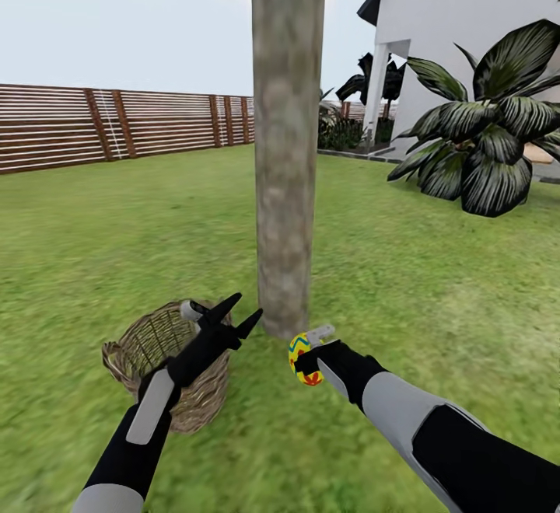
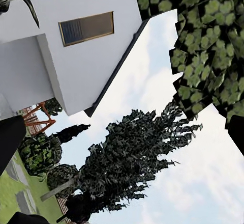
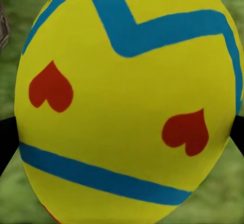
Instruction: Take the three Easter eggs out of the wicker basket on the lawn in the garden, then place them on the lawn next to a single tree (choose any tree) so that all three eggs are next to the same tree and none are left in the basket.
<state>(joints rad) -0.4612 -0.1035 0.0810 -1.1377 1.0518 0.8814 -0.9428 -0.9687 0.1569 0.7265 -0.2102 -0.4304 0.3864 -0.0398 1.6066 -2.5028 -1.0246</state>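
A yellow Easter egg [image 1: 300, 357] with blue zigzag bands and red hearts sits between the fingers of my right gripper [image 1: 305, 357], which is shut on it. It hangs low over the lawn [image 1: 435, 303], just in front of the foot of the tree trunk [image 1: 285, 148]. In the right wrist view the egg [image 3: 127, 102] is very close, with a black finger [image 3: 7, 142] at each side. The wicker basket [image 1: 148, 346] stands on the grass left of the trunk. My left gripper [image 1: 246, 307] is open and empty above the basket's right rim, and its arm hides part of the inside.
A striped broad-leaved plant [image 1: 490, 132] grows at the right, before the white house [image 1: 459, 23]. A brown slat fence [image 1: 93, 124] closes the lawn at the back left. The left wrist view looks up at sky, a dark conical tree [image 2: 127, 163] and leaf canopy [image 2: 208, 40].
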